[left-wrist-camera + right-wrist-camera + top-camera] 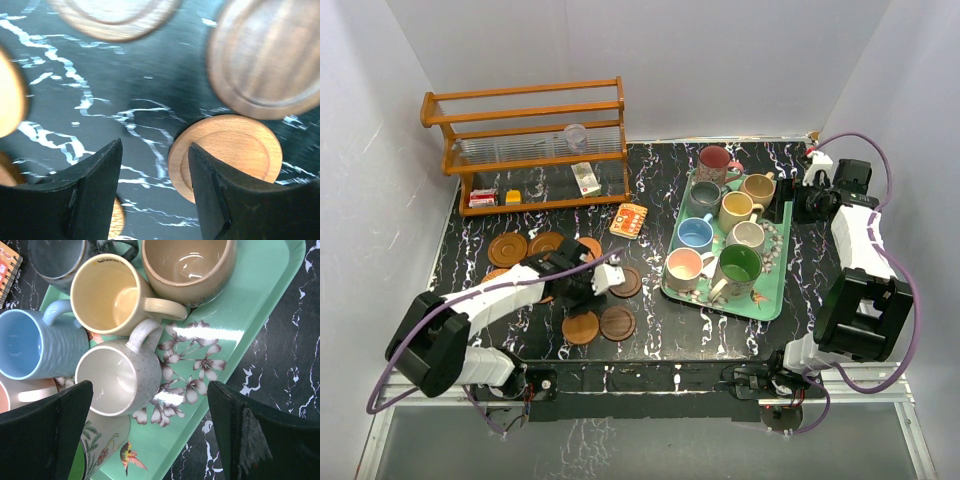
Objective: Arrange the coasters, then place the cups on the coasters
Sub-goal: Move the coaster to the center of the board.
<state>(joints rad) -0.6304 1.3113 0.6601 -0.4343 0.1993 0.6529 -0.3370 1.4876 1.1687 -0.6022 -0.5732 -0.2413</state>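
The coasters (507, 248) are all loose on the left half of the black marbled desk (720, 335), not really lined up. A few sit in a rough row in front of the wooden rack (525, 140), and two more lie side by side near the front edge. The left gripper (608, 280) hangs low over that bunch. From its wrist cam the fingers are partway apart with mostly bare desk between them, so it's holding nothing. A light coaster (235, 145) lies just beside one finger, with a dark coaster (267, 55) a bit beyond it.

All eight mugs (738, 266) are packed on the green tray (767, 306) on the right side, none on a coaster. The right gripper (150, 385) hovers above the tray, spread wide and empty. The off-white mug (120, 372) is right under it, with the yellow mug (107, 295), blue mug (25, 342) and tan mug (187, 265) crowded next to it. A small orange card (629, 220) lies between the coasters and the tray.
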